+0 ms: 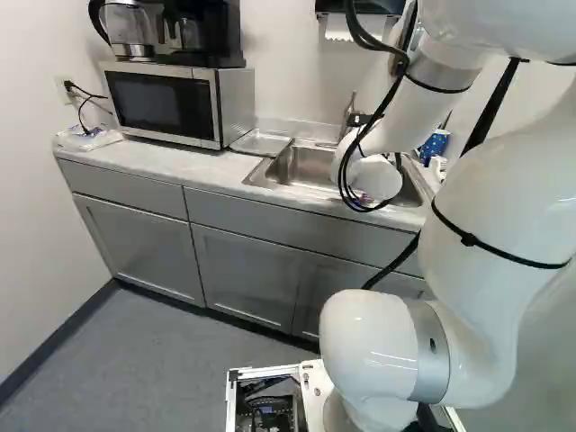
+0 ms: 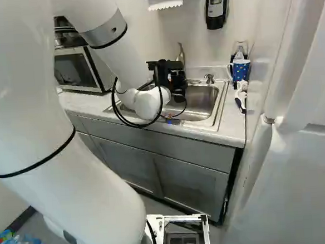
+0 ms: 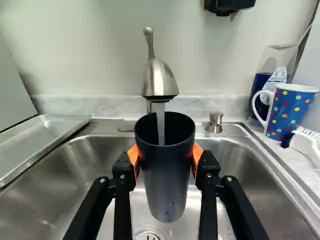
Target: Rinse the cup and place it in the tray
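Taking straight ahead of the gripper as twelve o'clock, its fingers stand partly open, spread to the cup's width, their orange pads pressing the wall from nine and three o'clock. Between them is the dark cup, gripped from both sides, mouth up, held above the sink with the drain below.

Water runs into the cup's mouth from the faucet at twelve o'clock. Toward ten, beside the basin, lies the metal tray; the cup is well apart from it. A pump top stands near one o'clock. Around two o'clock, a white-bristled brush lies near a blue dotted mug, with a clear bottle behind the mug.
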Motion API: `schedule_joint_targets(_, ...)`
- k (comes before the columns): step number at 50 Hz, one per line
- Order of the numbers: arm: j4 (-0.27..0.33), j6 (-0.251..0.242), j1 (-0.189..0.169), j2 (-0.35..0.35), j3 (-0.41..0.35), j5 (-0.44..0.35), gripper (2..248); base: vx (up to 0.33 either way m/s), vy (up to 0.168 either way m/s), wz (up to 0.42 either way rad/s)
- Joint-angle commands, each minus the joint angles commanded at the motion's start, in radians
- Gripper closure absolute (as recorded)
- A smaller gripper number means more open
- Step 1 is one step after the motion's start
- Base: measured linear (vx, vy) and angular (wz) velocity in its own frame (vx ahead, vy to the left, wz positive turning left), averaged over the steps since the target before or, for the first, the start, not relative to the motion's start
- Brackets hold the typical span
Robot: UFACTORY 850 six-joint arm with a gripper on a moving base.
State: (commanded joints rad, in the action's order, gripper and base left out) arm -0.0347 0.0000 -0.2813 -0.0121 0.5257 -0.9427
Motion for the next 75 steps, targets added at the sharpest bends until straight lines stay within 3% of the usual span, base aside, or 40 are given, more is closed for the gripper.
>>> schedule_joint_targets(75, 0.0, 0.0, 0.0, 0.0, 0.0, 0.0, 128, 0.0, 0.0, 0.0)
